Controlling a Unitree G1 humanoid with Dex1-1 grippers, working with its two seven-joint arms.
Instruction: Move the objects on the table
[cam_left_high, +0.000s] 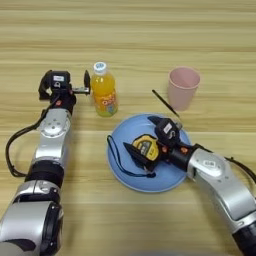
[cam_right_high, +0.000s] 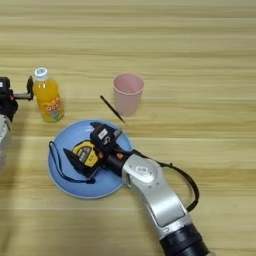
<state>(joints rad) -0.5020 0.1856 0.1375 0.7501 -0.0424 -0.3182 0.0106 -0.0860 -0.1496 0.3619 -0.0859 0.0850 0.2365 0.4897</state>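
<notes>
The tape measure (cam_left_high: 146, 148) lies on a blue plate (cam_left_high: 122, 175), between the open jaws of the right pincer (cam_left_high: 150, 142). Compact and rigid, it is best held across its body (its strap (cam_left_high: 117, 160) trails loose). The right arm reaches in low from the right. The left pincer (cam_left_high: 88, 90) stands released beside the juice bottle (cam_left_high: 104, 91); the pink cup (cam_left_high: 182, 87) stands apart on the surface (cam_left_high: 128, 40).

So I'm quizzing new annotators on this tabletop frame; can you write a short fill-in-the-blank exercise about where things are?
1. The tape measure lies on a blue ____.
2. The right gripper is at the tape measure, while the left gripper is beside the orange juice ____.
3. The cup standing upright behind the plate is ____ in colour.

Missing words: plate; bottle; pink
</notes>
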